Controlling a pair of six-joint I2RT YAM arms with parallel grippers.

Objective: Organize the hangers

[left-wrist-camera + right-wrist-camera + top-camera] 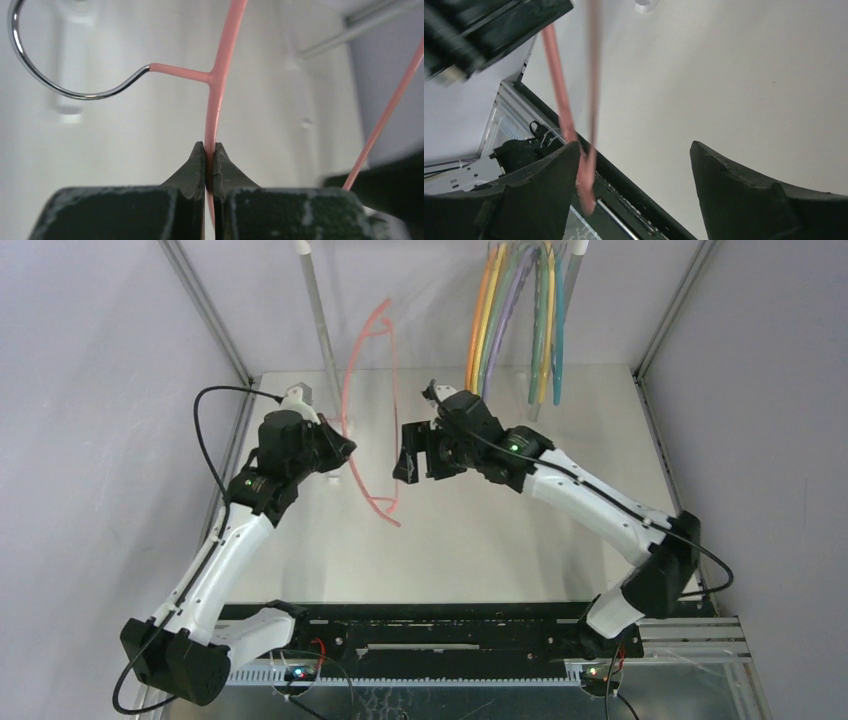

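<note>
Left gripper was clamped tight on the thin pink plastic hanger, fingertips pinching its arm just short of the neck, with the small metal hook sticking out beyond them and off to the side. Right gripper faced it with jaws wide apart, holding nothing, the pink bar just beside 1 finger. Further out past the right gripper, the bunch of orange, yellow, green, lilac and teal plastic hangers already hung together. So I'd guess it was nearly done: only this 1 pink one left to hang with the rest.
</note>
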